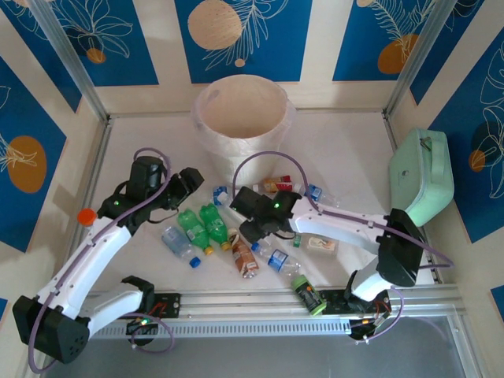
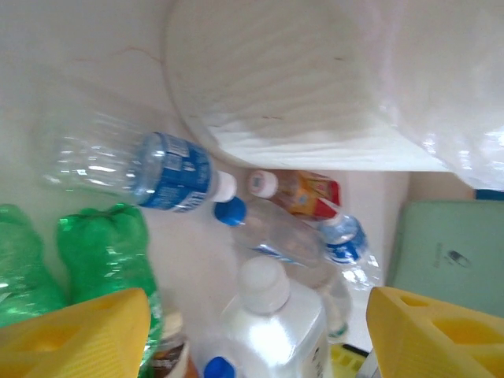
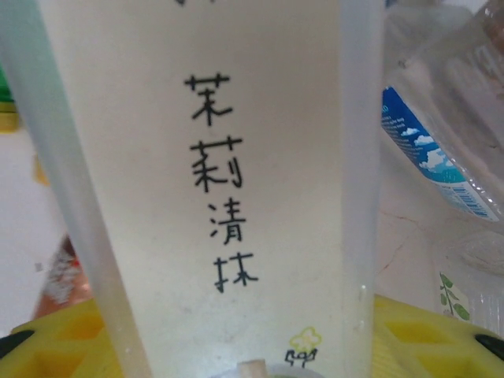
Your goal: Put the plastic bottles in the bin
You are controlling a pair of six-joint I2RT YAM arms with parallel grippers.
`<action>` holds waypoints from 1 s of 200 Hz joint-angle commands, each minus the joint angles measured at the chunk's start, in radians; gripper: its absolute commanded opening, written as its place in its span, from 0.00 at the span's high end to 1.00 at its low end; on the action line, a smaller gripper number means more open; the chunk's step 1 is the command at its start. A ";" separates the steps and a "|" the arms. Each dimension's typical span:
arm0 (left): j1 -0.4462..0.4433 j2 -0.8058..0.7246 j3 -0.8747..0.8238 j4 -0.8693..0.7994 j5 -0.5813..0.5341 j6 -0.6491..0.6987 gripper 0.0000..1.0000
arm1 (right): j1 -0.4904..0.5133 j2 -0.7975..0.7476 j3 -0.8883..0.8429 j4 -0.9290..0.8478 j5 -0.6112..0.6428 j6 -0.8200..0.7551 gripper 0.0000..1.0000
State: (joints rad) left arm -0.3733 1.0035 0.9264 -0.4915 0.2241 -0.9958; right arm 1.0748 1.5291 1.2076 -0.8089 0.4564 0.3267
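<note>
The cream ribbed bin (image 1: 240, 118) stands at the back of the table, and its wall (image 2: 315, 87) looms close in the left wrist view. Plastic bottles lie scattered in front of it: two green ones (image 1: 203, 227), a clear blue-labelled one (image 1: 179, 242), a brown one (image 1: 245, 258). My right gripper (image 1: 242, 214) is shut on a white square bottle (image 3: 213, 181) with black handwritten characters, its yellow fingers (image 3: 55, 346) pressed against both sides. My left gripper (image 1: 189, 181) hovers open to the left, and that white-capped bottle (image 2: 272, 307) is beyond its yellow fingers (image 2: 79, 331).
A mint-green case (image 1: 425, 177) leans at the right wall. More bottles lie near the bin's foot (image 1: 279, 185) and at the front rail (image 1: 309, 295). A red-capped bottle (image 1: 87, 216) sits by the left wall. The two arms are close together mid-table.
</note>
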 commanded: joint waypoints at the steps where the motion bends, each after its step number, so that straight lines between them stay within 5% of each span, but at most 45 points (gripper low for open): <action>1: -0.011 0.029 0.036 0.127 0.146 -0.019 0.27 | 0.022 -0.061 0.056 -0.008 -0.014 0.035 0.54; 111: -0.089 0.112 0.083 0.169 0.242 0.009 0.38 | 0.036 -0.119 0.141 0.013 -0.063 0.046 0.55; 200: -0.098 0.120 0.094 0.172 0.231 0.005 0.62 | 0.033 -0.147 0.125 0.020 -0.059 0.066 0.55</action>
State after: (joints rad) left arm -0.4625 1.1107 0.9794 -0.3340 0.4435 -0.9962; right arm 1.1069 1.4220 1.3205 -0.7967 0.4107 0.3717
